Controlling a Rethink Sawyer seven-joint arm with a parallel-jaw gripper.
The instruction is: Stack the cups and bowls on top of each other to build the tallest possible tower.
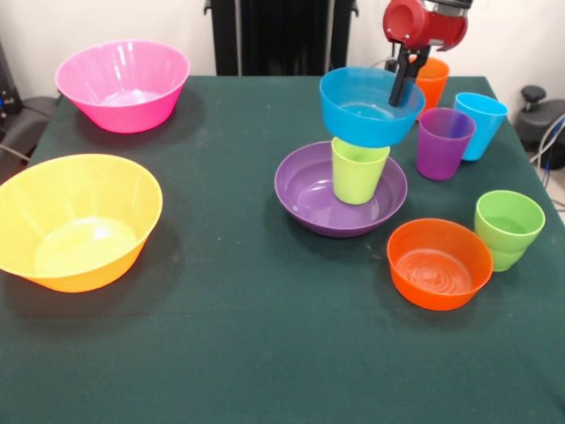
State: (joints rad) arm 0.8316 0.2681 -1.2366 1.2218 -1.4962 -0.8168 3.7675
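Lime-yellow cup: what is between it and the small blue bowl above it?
Nothing, by the front view: the small blue bowl is held in the air above the lime-yellow cup, inside the purple bowl.

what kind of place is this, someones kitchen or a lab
Likely a robot lab, not a kitchen: a red arm's claw works over a green cloth-covered table, with plastic bowls and cups laid out as test props, like the pink bowl.

Glossy, smooth plastic throughout: the pink bowl (123, 84) at ten o'clock and the yellow-orange bowl (78, 220) at nine o'clock look faintly translucent, catching soft highlights inside. The purple bowl (309, 196), lime-yellow cup (358, 170) and blue bowl (371, 107) shine alike. The table (221, 353) wears matt dark green cloth. The gripper (404, 84) shows glossy red casing and dull black fingers (399, 88).
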